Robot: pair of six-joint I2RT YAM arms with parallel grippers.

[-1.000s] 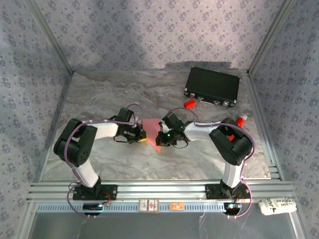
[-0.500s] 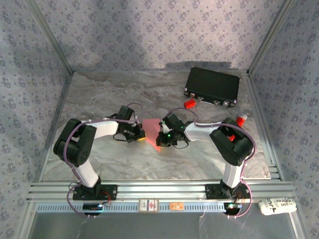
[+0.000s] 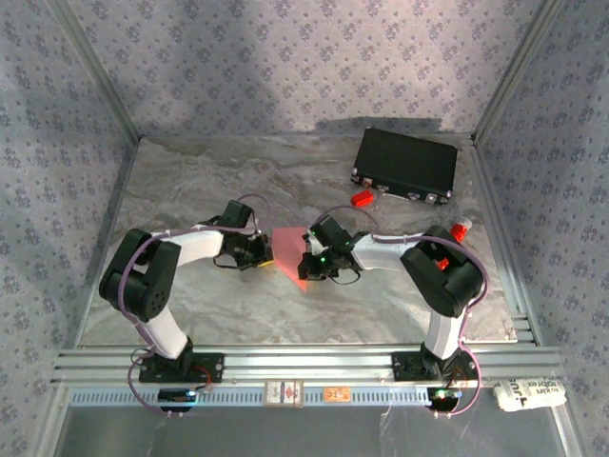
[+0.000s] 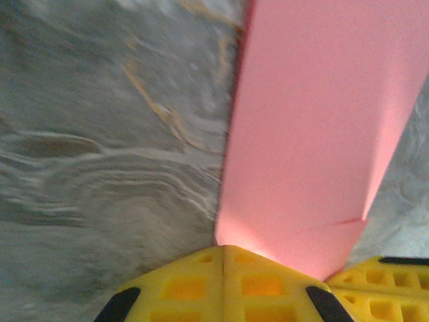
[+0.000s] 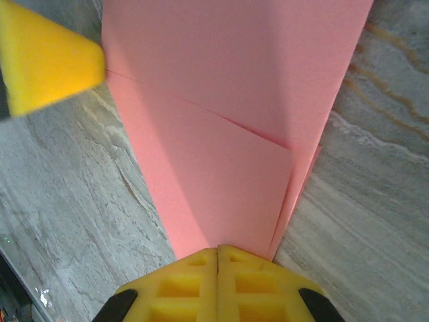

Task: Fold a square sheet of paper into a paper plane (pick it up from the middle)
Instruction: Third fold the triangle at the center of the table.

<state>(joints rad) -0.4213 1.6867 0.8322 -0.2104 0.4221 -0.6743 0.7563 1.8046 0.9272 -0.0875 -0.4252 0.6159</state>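
- Since a second ago the left gripper [image 3: 265, 253] has crept slightly toward the far left. The sheet of paper [image 3: 288, 246] has barely shifted.
- The salmon-pink sheet is partly folded, with a flap and a slanting crease showing. It sits mid-table between the two arms and lies on the marble.
- The left gripper's yellow fingers are closed with nothing between them at one edge. The right gripper [image 5: 218, 251] is clamped tight on the opposite edge.
- To do this fold well, keep the right pinch firm, move the left hand gently so the thin paper stays taut without tearing, and line up the edges before pressing any crease.
- The black case [image 3: 404, 164] and small red block [image 3: 362, 199] lie well apart at the far right.
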